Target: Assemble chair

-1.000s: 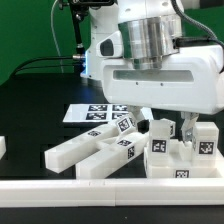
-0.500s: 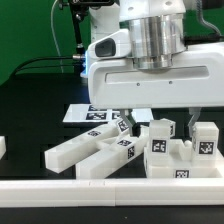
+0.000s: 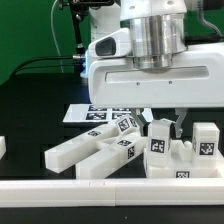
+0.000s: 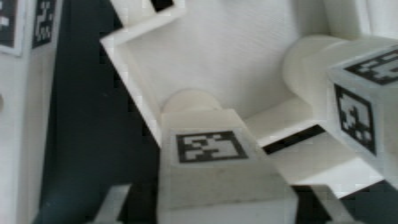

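The gripper [image 3: 166, 120] is hanging low over the chair parts [image 3: 175, 160] crowded at the exterior view's right. Its fingers are sitting at the top of a block [image 3: 159, 143], though I cannot tell whether they are clamping it. An upright block [image 3: 205, 140] is standing just beside it, two bars [image 3: 88, 152] are lying toward the left, the marker board [image 3: 92, 113] is lying behind them, and a rail [image 3: 100, 188] is running along the front.

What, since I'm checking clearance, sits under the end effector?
Under the end effector: a tagged chair block, a second block beside it. Finger contact is hidden behind the block.
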